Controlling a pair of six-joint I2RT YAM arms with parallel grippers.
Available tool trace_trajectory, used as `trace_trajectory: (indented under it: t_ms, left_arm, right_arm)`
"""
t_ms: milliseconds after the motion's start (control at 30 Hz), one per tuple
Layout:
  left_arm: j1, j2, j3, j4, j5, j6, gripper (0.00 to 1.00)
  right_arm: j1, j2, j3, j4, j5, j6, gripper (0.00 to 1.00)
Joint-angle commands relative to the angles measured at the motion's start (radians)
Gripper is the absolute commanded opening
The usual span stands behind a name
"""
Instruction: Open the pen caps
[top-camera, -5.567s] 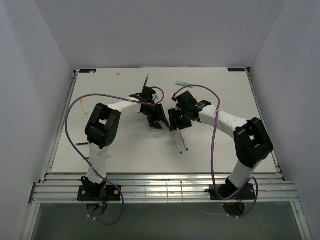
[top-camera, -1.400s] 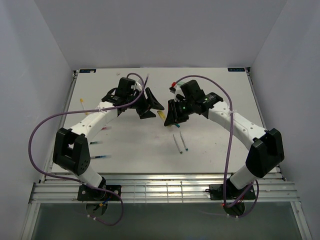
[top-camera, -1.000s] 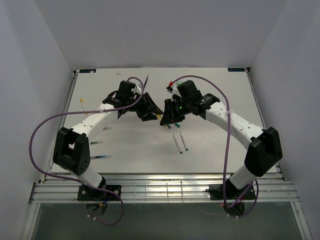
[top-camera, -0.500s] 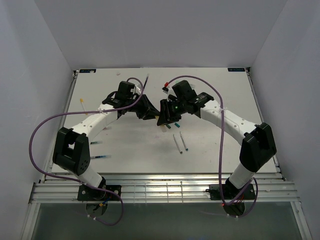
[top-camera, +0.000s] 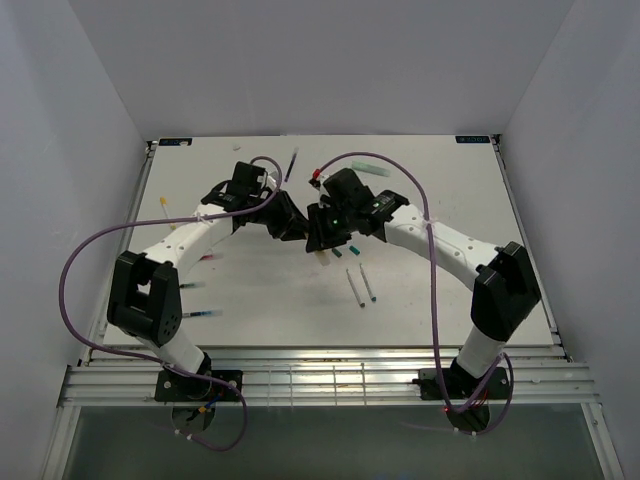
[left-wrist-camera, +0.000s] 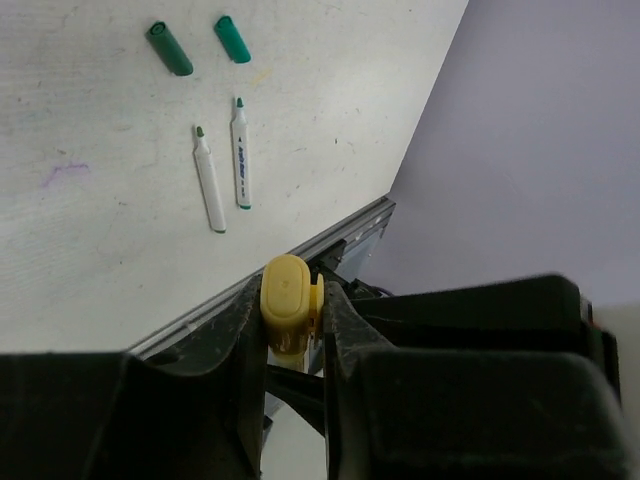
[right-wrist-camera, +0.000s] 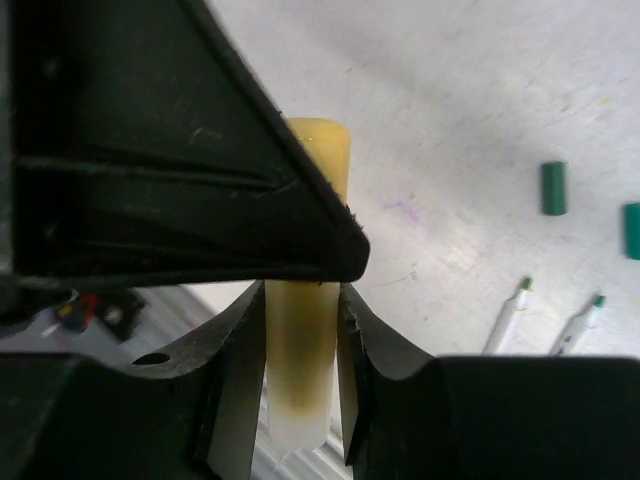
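Where the claws stood apart a second or so ago, they have now closed the gap and meet over the middle of the bench (top-camera: 450, 300), nearer its far edge than its near one. The left gripper (left-wrist-camera: 292, 300) is clamped on a rounded yellow end, which I take for the yellow cap (left-wrist-camera: 286, 305). The right gripper (right-wrist-camera: 300, 310) is clamped on the barrel of the same yellow highlighter (right-wrist-camera: 300, 365), close enough that one left finger overlaps it in the right wrist view.

Reading: the two-handed hold is set — the pull-apart is the step in hand. The seam is hidden, so whether the cap has started to give cannot be told.

Long axis runs gripper to gripper, held off the surface and tilted. The rounded end faces the left wrist camera; the pale end pokes out below the right claw toward the near edge.

Just nearward lie two teal caps (left-wrist-camera: 170, 48), already off, and two bare-tipped pens (left-wrist-camera: 209, 180).
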Motion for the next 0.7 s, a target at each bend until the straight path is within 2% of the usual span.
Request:
trace_trajectory:
  t_ms: [0, 100, 167, 200, 233, 267, 333, 400, 567, 667]
  left_arm:
    - [0.107, 0.027, 0.107, -0.031, -0.007, -0.041, 0.0]
    - [0.136, 0.067, 0.166, -0.065, -0.014, -0.029, 0.0]
    - [0.141, 0.066, 0.157, -0.018, -0.002, -0.017, 0.0]
    - [0.141, 0.058, 0.142, 0.013, 0.008, -0.009, 0.0]
    - [0.139, 0.049, 0.128, 0.042, 0.01, -0.005, 0.0]
    - [0.141, 0.029, 0.118, 0.073, 0.007, 0.005, 0.0]
    - [0.141, 0.017, 0.085, 0.095, 0.001, 0.037, 0.0]
    - [0.139, 0.003, 0.068, 0.098, -0.025, 0.063, 0.0]
    - [0.139, 0.0, 0.056, 0.096, -0.039, 0.089, 0.0]
    - [0.135, 0.0, 0.026, 0.096, -0.042, 0.097, 0.0]
  right_arm:
    - [0.141, -0.032, 0.004, -0.267, 0.499, -0.068, 0.08]
    - [0.233, -0.046, -0.046, -0.341, 0.702, -0.07, 0.08]
    - [0.23, -0.101, -0.08, -0.312, 0.659, -0.11, 0.08]
    - [0.195, -0.138, -0.135, -0.253, 0.432, -0.14, 0.08]
    - [0.171, -0.17, -0.167, -0.111, 0.29, -0.162, 0.08]
    - [0.145, -0.222, -0.201, -0.039, 0.149, -0.142, 0.08]
    - [0.073, -0.239, -0.27, 0.079, -0.092, -0.075, 0.08]
    - [0.032, -0.242, -0.32, 0.134, -0.215, -0.044, 0.08]
    - [0.015, -0.223, -0.33, 0.142, -0.173, -0.047, 0.08]
    - [0.014, -0.178, -0.304, 0.104, -0.058, -0.046, 0.08]
